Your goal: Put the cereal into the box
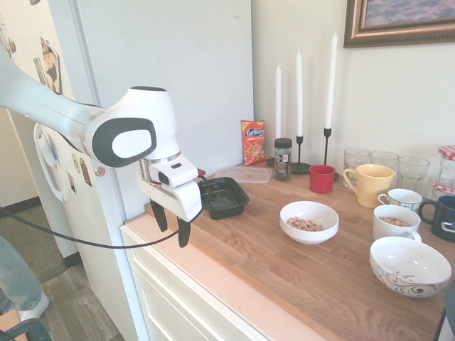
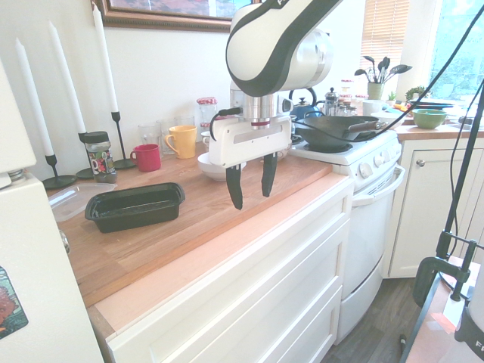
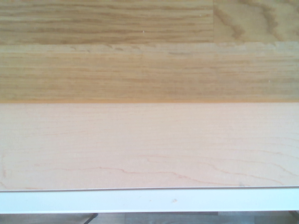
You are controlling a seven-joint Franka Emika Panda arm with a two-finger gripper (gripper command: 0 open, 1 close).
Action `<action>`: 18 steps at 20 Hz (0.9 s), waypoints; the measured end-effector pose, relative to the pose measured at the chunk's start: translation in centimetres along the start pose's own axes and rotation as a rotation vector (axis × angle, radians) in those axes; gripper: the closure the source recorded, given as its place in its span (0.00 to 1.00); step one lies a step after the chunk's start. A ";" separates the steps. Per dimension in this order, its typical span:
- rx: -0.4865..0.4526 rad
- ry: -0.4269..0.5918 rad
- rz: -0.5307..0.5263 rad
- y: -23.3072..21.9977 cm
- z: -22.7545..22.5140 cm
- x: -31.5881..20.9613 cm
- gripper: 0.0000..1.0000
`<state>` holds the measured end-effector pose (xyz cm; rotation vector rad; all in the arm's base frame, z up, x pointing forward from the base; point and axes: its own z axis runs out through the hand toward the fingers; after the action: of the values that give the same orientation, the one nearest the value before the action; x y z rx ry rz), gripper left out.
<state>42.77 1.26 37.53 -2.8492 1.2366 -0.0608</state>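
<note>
Nothing was done yet: the cereal (image 1: 308, 224) sat in its white bowl (image 1: 309, 211), the black box (image 1: 224, 197) looked empty, and the end effector (image 1: 171, 222) hung open, holding nothing

Orange snack bag (image 1: 252, 142) by my counter's back wall carries a blue-and-white logo, its lettering too small for me to read, no other legible print

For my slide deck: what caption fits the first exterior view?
Open gripper hovers over the counter edge, beside the empty black box; cereal waits in a white bowl.
</note>
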 end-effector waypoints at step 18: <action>0.123 0.057 0.237 -0.6 -6.4 17.3 0.00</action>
<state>54.70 -11.03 44.33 -2.5962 1.5148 -0.2049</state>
